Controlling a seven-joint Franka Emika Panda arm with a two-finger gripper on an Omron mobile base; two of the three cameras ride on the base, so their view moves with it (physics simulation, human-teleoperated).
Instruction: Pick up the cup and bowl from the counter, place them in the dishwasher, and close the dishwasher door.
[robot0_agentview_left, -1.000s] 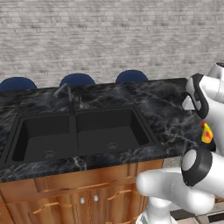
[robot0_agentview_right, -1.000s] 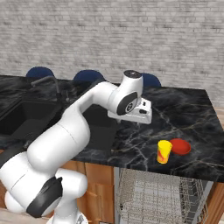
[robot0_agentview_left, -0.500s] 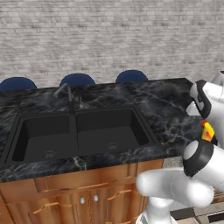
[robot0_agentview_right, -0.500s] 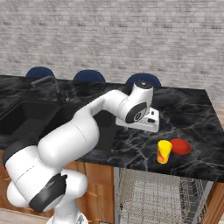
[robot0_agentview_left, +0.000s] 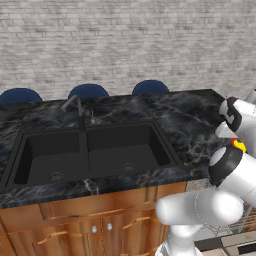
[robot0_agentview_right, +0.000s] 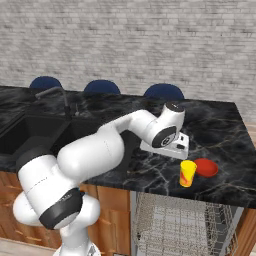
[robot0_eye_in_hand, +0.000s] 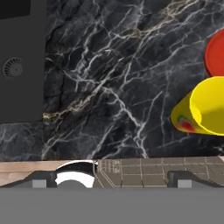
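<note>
The yellow cup stands near the counter's front edge, with the red bowl close beside it on the right. My gripper hovers low over the black marble, just left of and behind the cup. In the hand view the gripper is open, its fingertips wide apart with nothing between them. There the cup lies at the right and the bowl at the upper right edge. A sliver of the cup peeks past my arm. The dishwasher's wire rack shows below the counter edge.
The black double sink with its faucet lies to the left; its corner appears in the hand view. Blue stool tops line the far side before a brick wall. Brown cabinet doors sit under the sink.
My arm has swung right along the counter, bringing the hand closer to the cup and bowl. The cup and bowl have not moved, and the gripper stays open.
</note>
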